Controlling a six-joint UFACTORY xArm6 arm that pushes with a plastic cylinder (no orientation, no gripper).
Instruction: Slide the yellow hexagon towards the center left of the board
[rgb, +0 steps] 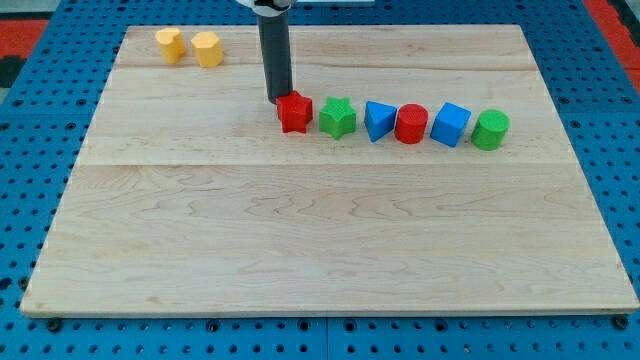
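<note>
Two yellow blocks sit near the board's top left corner: the yellow hexagon (208, 48) and, just to its left, another yellow block (170, 45) of rounded shape. My tip (279, 99) is at the end of the dark rod, which comes down from the view's top. The tip stands well to the right of and below the yellow blocks. It is right at the upper left edge of a red block (295, 112); I cannot tell if it touches.
A row of blocks runs right from the red block: green star (338, 117), blue triangular block (378, 120), red cylinder (411, 124), blue cube (451, 124), green cylinder (490, 130). The wooden board (320, 250) lies on a blue pegboard surface.
</note>
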